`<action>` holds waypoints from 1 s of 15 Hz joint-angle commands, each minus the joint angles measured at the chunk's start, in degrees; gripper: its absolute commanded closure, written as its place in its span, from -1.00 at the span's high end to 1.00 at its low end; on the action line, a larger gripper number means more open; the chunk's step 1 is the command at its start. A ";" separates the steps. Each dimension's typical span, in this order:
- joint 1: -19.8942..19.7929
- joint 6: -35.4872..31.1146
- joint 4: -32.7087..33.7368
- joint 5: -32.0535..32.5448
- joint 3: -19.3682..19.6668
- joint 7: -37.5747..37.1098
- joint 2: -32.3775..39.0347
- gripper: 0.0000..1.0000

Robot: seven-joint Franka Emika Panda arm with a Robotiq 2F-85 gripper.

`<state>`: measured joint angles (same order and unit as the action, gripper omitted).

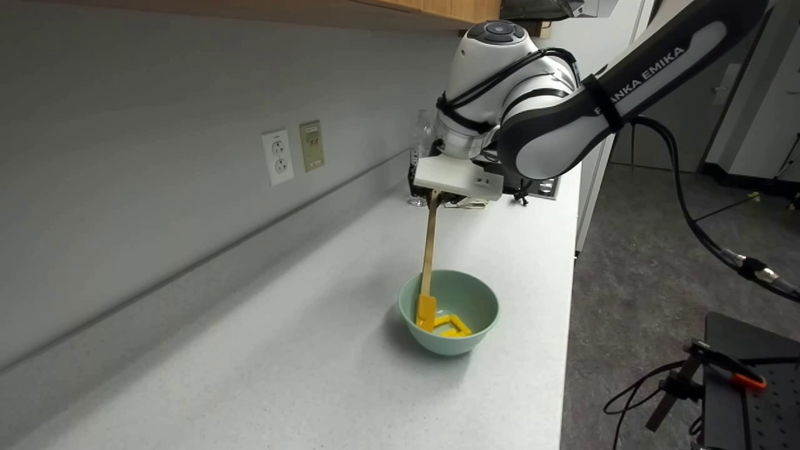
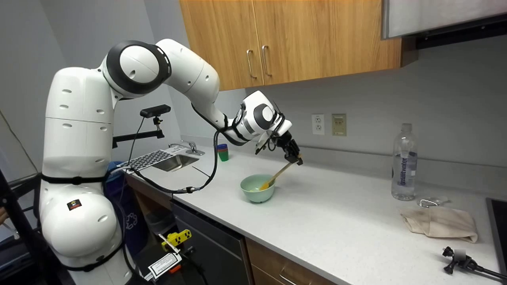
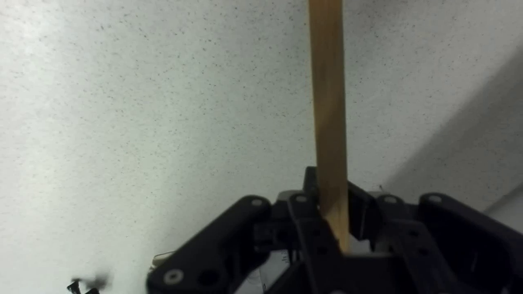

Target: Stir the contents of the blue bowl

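We see the bowl (image 1: 476, 299) in plain pale green-blue. The pieces (image 1: 461, 325) in it are bright yellow, and the spatula (image 1: 427, 275) has a deeper orange-yellow head (image 1: 426, 311) and a light brown handle (image 1: 430, 231). The gripper (image 3: 331, 200) is black; the arm (image 2: 79, 146) is white with black bands. We find the counter (image 3: 184, 102) whitish, with fine dark specks. In an exterior view we notice, at the far side, the cupboard (image 2: 317, 39) in honey brown with wood grain; to the left, the cups (image 2: 223, 154) show blue, red and green; to the right, the cloth (image 2: 441, 225) is beige and the bottle (image 2: 405, 162) carries violet letters (image 2: 403, 172).
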<state>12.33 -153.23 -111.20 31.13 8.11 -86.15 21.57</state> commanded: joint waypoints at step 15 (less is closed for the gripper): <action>0.64 9.28 -6.67 1.74 -3.13 3.84 -12.43 -0.96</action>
<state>14.20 -146.54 -115.60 32.26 6.86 -84.67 12.55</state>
